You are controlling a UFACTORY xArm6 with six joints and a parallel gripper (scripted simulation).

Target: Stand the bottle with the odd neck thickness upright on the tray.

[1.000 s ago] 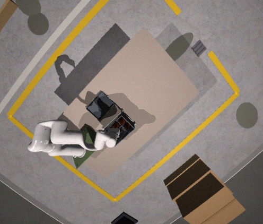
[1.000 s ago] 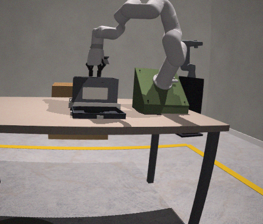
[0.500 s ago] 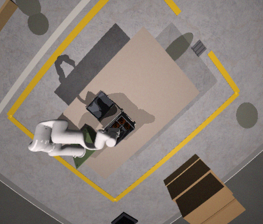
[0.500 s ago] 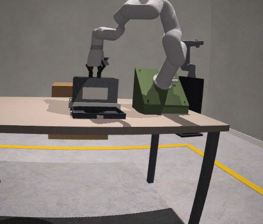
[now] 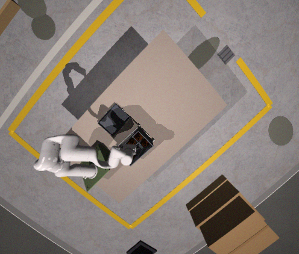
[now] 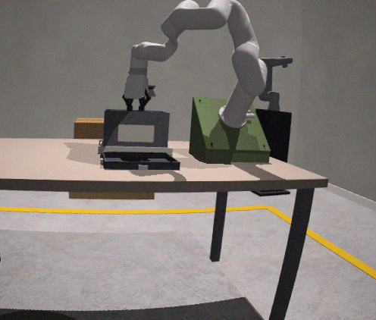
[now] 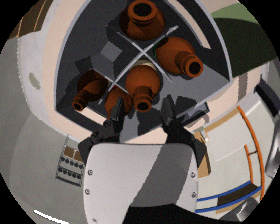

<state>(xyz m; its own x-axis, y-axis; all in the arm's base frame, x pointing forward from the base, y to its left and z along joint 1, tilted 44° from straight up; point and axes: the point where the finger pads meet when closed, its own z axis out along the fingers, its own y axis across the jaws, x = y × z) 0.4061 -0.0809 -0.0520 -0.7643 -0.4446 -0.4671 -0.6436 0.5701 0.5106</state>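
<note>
The dark crate (image 5: 138,157) (image 6: 161,130) (image 7: 76,42) stands on the table. In the wrist view it holds orange-brown bottles: one at the top (image 7: 142,25), one at the right (image 7: 173,52), one in the middle (image 7: 142,82), one at the left (image 7: 94,84), and one low (image 7: 117,99) partly behind the left finger. Several look tilted; neck widths cannot be compared reliably. The gripper (image 6: 136,108) (image 7: 144,103) is partly open above the crate, its fingertips apart on either side of the middle bottle's mouth, with no clear contact. The dark tray (image 5: 109,120) (image 6: 166,165) lies level beside the crate and looks empty.
A green wedge-shaped base (image 5: 96,180) (image 6: 204,129) (image 7: 251,45) carries the arm beside the crate. Crossed dividers (image 7: 122,75) split the crate's inside. The crate's walls rise well above the tray. Cardboard boxes (image 5: 218,216) stand on the floor away from the table.
</note>
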